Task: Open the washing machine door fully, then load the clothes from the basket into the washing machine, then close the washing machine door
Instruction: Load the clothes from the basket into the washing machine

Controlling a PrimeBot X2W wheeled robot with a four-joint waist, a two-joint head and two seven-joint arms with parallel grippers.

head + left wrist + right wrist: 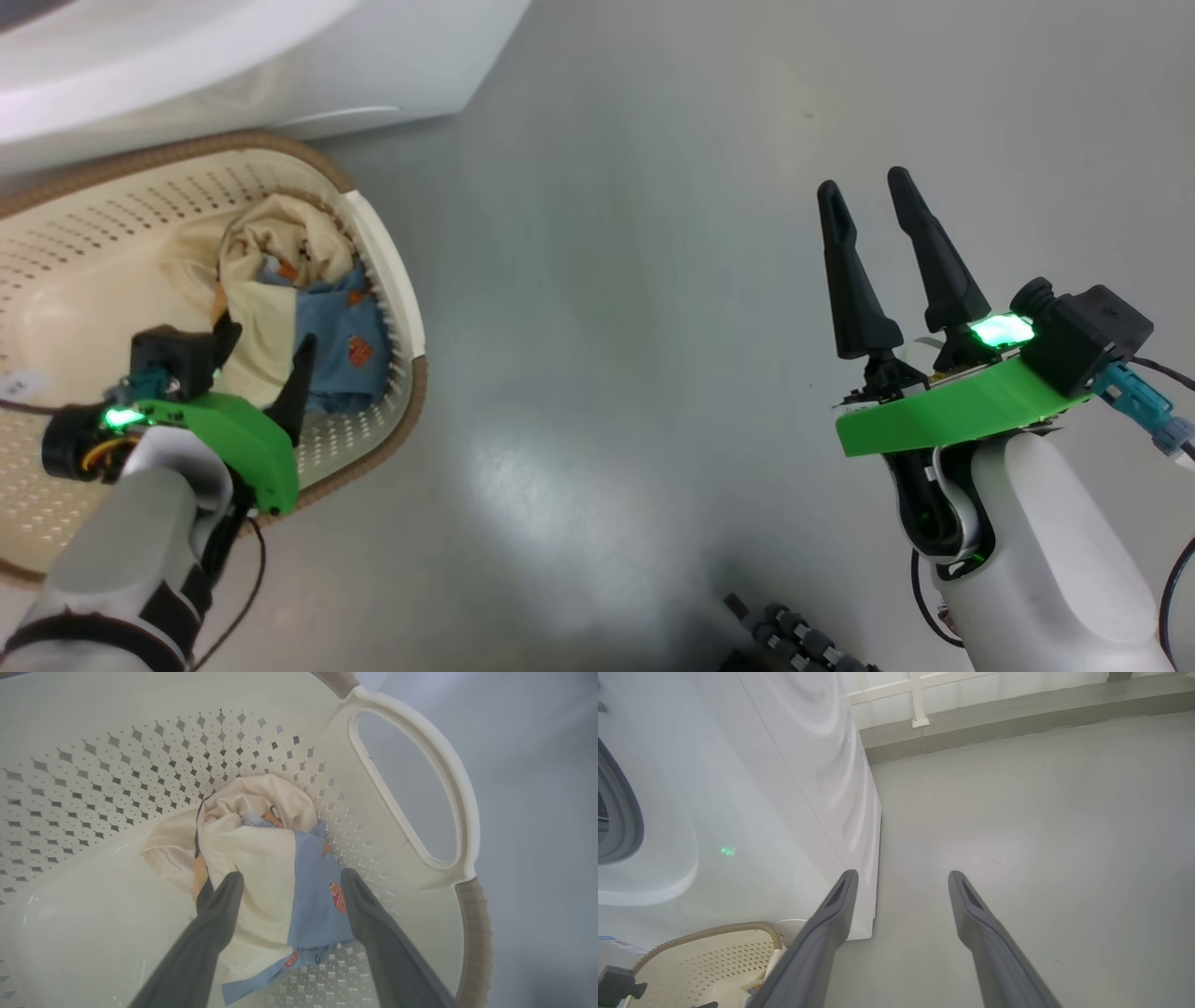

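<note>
Currently left gripper [264, 366] angles down into the basket [187, 147], fingers spread astride the clothes [280, 271] bundled at the handle end. Right gripper [866, 191] hovers over grey floor [607, 280], fingers apart, pointing forward.

All views share basket [121, 219]; left wrist nearest, head overhead.

The basket [390, 271] sits at left, just beside the washing machine [280, 56]. Inside it the left gripper [268, 334] spreads its jaws astride the clothes [280, 280]. At right, the right gripper [864, 184] hovers above the floor [607, 280], jaws parted.
</note>
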